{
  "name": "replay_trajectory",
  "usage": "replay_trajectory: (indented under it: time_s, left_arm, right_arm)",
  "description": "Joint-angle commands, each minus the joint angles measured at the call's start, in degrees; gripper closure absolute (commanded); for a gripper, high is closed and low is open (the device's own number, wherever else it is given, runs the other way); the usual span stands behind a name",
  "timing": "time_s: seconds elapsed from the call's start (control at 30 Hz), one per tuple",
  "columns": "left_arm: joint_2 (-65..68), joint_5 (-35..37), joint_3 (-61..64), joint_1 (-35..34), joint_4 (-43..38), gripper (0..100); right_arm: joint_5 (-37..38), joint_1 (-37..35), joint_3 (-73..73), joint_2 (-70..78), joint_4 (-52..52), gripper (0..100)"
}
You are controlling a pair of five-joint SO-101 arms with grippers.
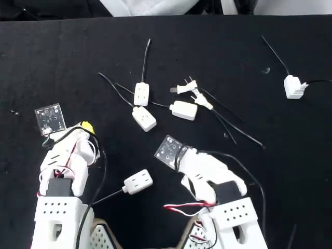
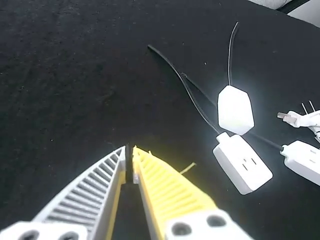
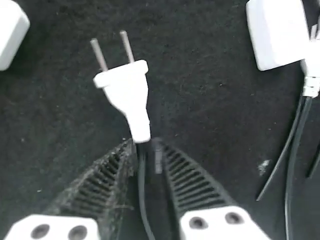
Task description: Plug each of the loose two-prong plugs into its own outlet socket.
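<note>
Right wrist view is showing you the two-prong plug [image 3: 125, 87] sitting just ahead of your right hand [image 3: 144, 147], prongs pointing away from it. The hand is sitting slightly open around the plug's cord [image 3: 143, 200] right behind the neck, not on the body. That is where trouble is waiting. With a grip on soft cord, the plug is likely going to swing or twist as you are carrying it. The prongs would then be meeting the slots crooked and skidding off.

The nearest outlet [image 3: 277, 35] is lying loose on the desk [image 3: 210, 115], so pushing is probably going to shove it away rather than seat the prongs. Your left hand [image 2: 131, 152] is sitting closed on nothing, well apart from the outlet pair [image 2: 243, 162] ahead of it, so nothing is bracing a socket.

In the high view's upper middle, a loose plug [image 1: 182, 88] and a second plug [image 1: 203, 100] are lying just beside each other. Their cords are trailing toward your right arm, and you are risking snagging them.
</note>
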Motion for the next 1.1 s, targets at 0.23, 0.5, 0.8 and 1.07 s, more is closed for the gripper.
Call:
replay_trajectory:
  time_s: [0.23, 0.5, 0.8, 1.07]
  left_arm:
    - [0.1, 0.0, -3.0, -0.5, -1.4, 97]
    - [0.1, 0.2, -3.0, -0.5, -1.4, 97]
    - [-0.4, 0.2, -2.3, -0.5, -1.4, 97]
    - [-0.4, 0.2, -2.3, -0.5, -1.4, 97]
  right_arm:
    - [0.4, -4.2, 3.4, -2.6, -2.5, 86.8]
    - [3.6, -4.9, -7.5, 1.9, 3.7, 86.8]
    - [3.6, -5.0, -20.1, 30.8, -1.1, 86.8]
    - [4.0, -6.0, -21.2, 44.4, -10.9, 87.1]
